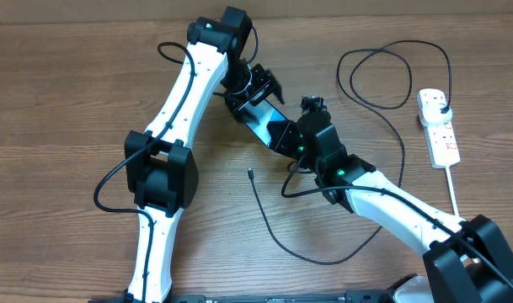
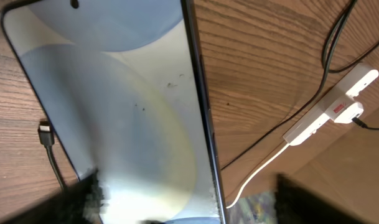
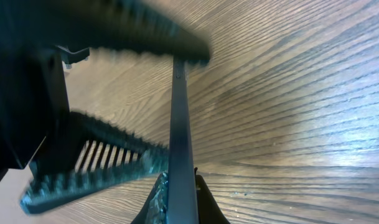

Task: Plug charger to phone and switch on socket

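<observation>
At the middle of the wooden worktop (image 1: 71, 101) the right gripper (image 1: 294, 135) pinches the phone (image 1: 269, 124), the left gripper (image 1: 266, 87) stands open around it, the charger (image 2: 47, 135) tip lies nearby, and the socket (image 1: 439, 126) is near the right edge.

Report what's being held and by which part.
The right hand pinches the phone across its thin faces, at the end nearest that arm. The left hand is open, holding nothing.

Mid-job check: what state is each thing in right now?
phone: screen lit, charger not connected.
charger connector: loose on table.
charger plug: seated in socket.
socket: switch position unreadable.
left gripper: open around phone.
right gripper: shut on phone.
</observation>
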